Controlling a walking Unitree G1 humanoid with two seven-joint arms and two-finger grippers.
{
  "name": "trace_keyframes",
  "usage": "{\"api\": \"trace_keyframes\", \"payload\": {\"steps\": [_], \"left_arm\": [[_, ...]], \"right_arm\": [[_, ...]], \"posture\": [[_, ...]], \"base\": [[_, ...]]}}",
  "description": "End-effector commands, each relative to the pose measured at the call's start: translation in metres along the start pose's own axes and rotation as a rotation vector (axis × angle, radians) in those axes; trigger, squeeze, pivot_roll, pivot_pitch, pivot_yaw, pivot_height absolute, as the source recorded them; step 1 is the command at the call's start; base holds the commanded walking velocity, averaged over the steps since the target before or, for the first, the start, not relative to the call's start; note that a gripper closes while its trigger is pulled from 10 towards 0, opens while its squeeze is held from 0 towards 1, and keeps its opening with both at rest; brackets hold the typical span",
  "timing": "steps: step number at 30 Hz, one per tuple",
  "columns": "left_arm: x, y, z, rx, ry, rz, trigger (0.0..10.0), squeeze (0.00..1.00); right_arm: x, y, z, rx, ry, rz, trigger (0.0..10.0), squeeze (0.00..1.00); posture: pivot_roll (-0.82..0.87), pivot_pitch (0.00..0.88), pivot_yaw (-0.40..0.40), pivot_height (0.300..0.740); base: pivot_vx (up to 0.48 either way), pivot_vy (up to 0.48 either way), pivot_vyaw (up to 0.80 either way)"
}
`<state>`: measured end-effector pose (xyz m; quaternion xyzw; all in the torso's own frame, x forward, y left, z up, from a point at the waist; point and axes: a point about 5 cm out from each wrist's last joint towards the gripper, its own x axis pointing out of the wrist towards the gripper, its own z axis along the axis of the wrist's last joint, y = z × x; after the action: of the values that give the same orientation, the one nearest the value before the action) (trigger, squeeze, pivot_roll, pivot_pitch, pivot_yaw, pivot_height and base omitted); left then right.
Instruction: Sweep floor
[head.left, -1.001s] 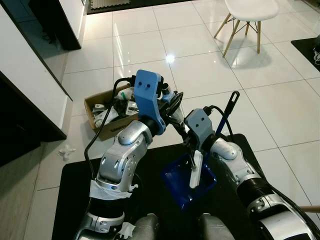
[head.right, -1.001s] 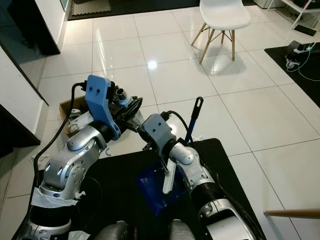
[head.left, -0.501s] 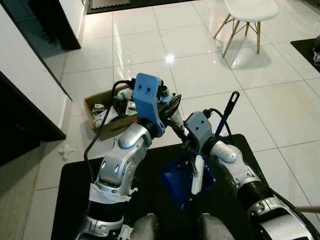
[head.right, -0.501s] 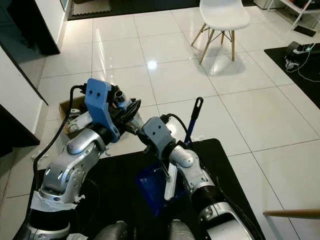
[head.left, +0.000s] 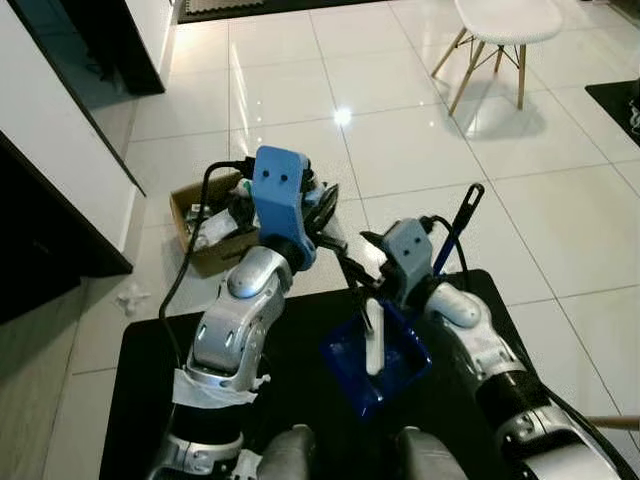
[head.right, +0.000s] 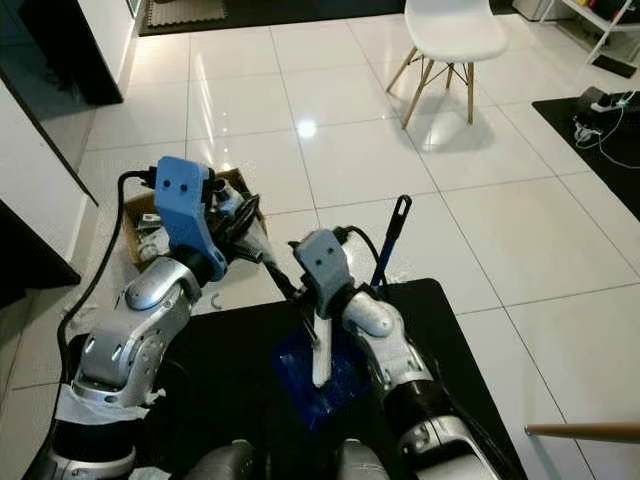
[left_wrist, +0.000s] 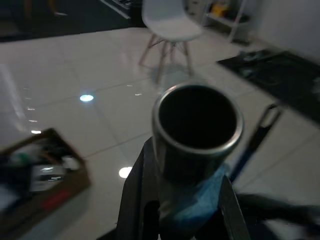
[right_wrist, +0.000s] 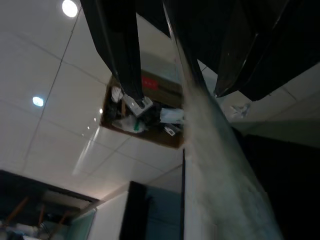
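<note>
The white tiled floor (head.left: 420, 150) is stretching ahead of the robot, glossy and reflecting ceiling lights, with a white chair (head.left: 500, 25) standing well off. Under the robot a black mat (head.left: 140, 400) is covering the tiles. Beside the mat's far edge a cardboard box (head.left: 205, 255) of scraps is sitting on the floor, and a small white crumpled scrap (head.left: 130, 297) is lying near it by the dark cabinet.

A blue dustpan (head.left: 375, 360) is resting on the mat between the arms, its long dark handle (head.left: 455, 225) sticking up past the right forearm. The right end effector (head.right: 318, 335) is hanging over the dustpan and has its fingers open around the pale end of the broom, which is reaching down into the pan. The left end effector (left_wrist: 186, 197) is gripping a metal tube (left_wrist: 196, 131), apparently a broom pole, its fingers closed on either side of it; in the eye views that gripper is raised between box and dustpan.

The step in hand looks like passing the broom over to the left gripper. To do it well, the robot should be keeping the pole firmly pinched so it is not sliding, and holding the pale end steady enough not to tip the pan. Sweeping should then be aiming at loose litter like the scrap, drawing it toward the pan's mouth.
</note>
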<state>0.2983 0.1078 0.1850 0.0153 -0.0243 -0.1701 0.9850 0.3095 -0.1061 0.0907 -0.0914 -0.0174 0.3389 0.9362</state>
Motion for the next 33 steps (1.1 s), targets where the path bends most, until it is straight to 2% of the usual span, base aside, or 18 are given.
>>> {"api": "trace_keyframes", "payload": {"steps": [1, 4, 5, 6, 7, 10, 11, 14, 18, 19, 20, 21, 22, 23, 25, 28, 33], "left_arm": [[-0.005, 0.005, -0.006, 0.073, 0.019, 0.025, 10.0, 0.0], [-0.009, 0.007, -0.011, 0.103, 0.035, 0.02, 10.0, 0.0], [-0.011, 0.008, -0.014, 0.136, 0.043, 0.018, 10.0, 0.0], [-0.011, 0.008, -0.014, 0.136, 0.043, 0.018, 10.0, 0.0], [-0.013, 0.01, -0.018, 0.209, 0.051, 0.018, 10.0, 0.0], [-0.014, 0.012, -0.021, 0.258, 0.055, 0.027, 10.0, 0.0], [-0.015, 0.015, -0.024, 0.24, 0.064, 0.046, 10.0, 0.0], [-0.017, 0.019, -0.026, 0.237, 0.07, 0.058, 10.0, 0.0], [-0.02, 0.028, -0.029, 0.226, 0.084, 0.105, 10.0, 0.0], [-0.02, 0.028, -0.029, 0.226, 0.084, 0.105, 10.0, 0.0], [-0.023, 0.034, -0.031, 0.231, 0.094, 0.144, 10.0, 0.0], [-0.024, 0.037, -0.032, 0.233, 0.098, 0.159, 10.0, 0.0], [-0.024, 0.037, -0.032, 0.233, 0.098, 0.159, 10.0, 0.0], [-0.026, 0.042, -0.034, 0.222, 0.108, 0.199, 10.0, 0.0], [-0.027, 0.045, -0.035, 0.208, 0.113, 0.221, 10.0, 0.0], [-0.027, 0.05, -0.039, 0.188, 0.124, 0.273, 10.0, 0.0], [-0.028, 0.054, -0.044, 0.171, 0.138, 0.319, 10.0, 0.0]], "right_arm": [[-0.011, 0.0, -0.007, 0.046, 0.021, -0.008, 10.0, 0.0], [-0.027, 0.0, -0.011, 0.071, 0.035, -0.017, 10.0, 0.0], [-0.033, -0.002, -0.012, 0.078, 0.042, -0.032, 10.0, 0.0], [-0.033, -0.002, -0.012, 0.078, 0.042, -0.032, 10.0, 0.0], [-0.043, -0.008, -0.013, 0.081, 0.055, -0.062, 10.0, 0.0], [-0.051, -0.015, -0.013, 0.07, 0.073, -0.089, 10.0, 0.0], [-0.057, -0.023, -0.013, 0.037, 0.092, -0.118, 10.0, 0.0], [-0.061, -0.026, -0.012, 0.017, 0.104, -0.131, 10.0, 0.0], [-0.077, -0.043, -0.008, -0.087, 0.149, -0.181, 10.0, 0.0], [-0.077, -0.043, -0.008, -0.087, 0.149, -0.181, 10.0, 0.0], [-0.084, -0.055, -0.005, -0.131, 0.158, -0.254, 10.0, 0.0], [-0.086, -0.059, -0.004, -0.14, 0.158, -0.287, 10.0, 0.0], [-0.086, -0.059, -0.004, -0.14, 0.158, -0.287, 10.0, 0.0], [-0.087, -0.07, -0.002, -0.14, 0.145, -0.372, 10.0, 0.0], [-0.086, -0.075, -0.002, -0.13, 0.134, -0.411, 10.0, 0.0], [-0.08, -0.091, -0.002, -0.06, 0.098, -0.522, 10.0, 0.0], [-0.073, -0.107, -0.005, -0.027, 0.1, -0.617, 10.0, 0.0]], "posture": [[-0.04, 0.128, 0.03, 0.74], [-0.04, 0.135, 0.028, 0.74], [-0.04, 0.138, 0.029, 0.74], [-0.04, 0.138, 0.029, 0.74], [-0.04, 0.142, 0.031, 0.74], [-0.04, 0.146, 0.033, 0.74], [-0.04, 0.149, 0.037, 0.74], [-0.04, 0.151, 0.039, 0.74], [-0.03, 0.157, 0.038, 0.74], [-0.03, 0.157, 0.038, 0.74], [-0.03, 0.159, 0.037, 0.74], [-0.03, 0.159, 0.037, 0.74], [-0.03, 0.159, 0.037, 0.74], [-0.03, 0.162, 0.041, 0.74], [-0.02, 0.162, 0.042, 0.74], [-0.01, 0.159, 0.046, 0.74], [0.0, 0.145, 0.038, 0.74]], "base": [[0.0, 0.0, 0.0], [0.0, 0.0, 0.0], [0.0, 0.0, 0.0], [0.0, 0.0, 0.0], [0.0, 0.0, 0.0], [0.0, 0.0, 0.0], [0.0, 0.0, 0.0], [0.0, 0.0, 0.0], [0.0, 0.0, 0.0], [0.0, 0.0, 0.0], [0.0, 0.0, 0.0], [0.0, 0.0, 0.0], [0.0, 0.0, 0.0], [0.0, 0.0, 0.0], [0.0, 0.0, 0.0], [0.0, 0.0, 0.0], [0.0, 0.0, 0.0]]}}
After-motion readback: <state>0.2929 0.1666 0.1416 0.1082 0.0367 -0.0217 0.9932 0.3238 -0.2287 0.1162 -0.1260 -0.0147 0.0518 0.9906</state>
